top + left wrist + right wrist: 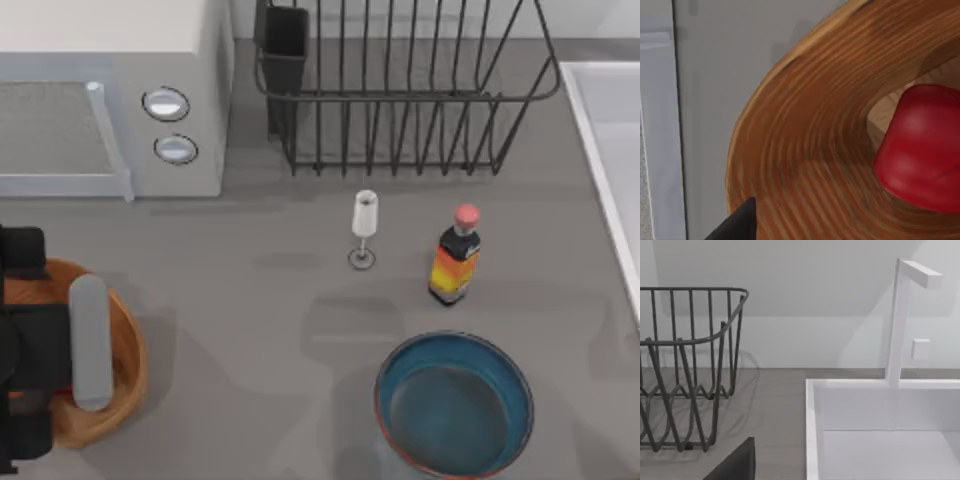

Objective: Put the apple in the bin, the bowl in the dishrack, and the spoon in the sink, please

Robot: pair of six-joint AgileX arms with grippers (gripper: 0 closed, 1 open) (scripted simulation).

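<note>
one apple [920, 155] sits inside the bin [125, 375] at the table's left edge, under the left gripper [40, 360]; whether its fingers are open i cannot tell. the bowl [455, 403] stands upright, mouth up, near the front, well apart from the dishrack [400, 90].

The bin [120, 350] is largely covered by the left arm [40, 340] and cut by the picture's edge. Beside the dishrack [400, 90], the sink [605, 150] is cropped.
</note>
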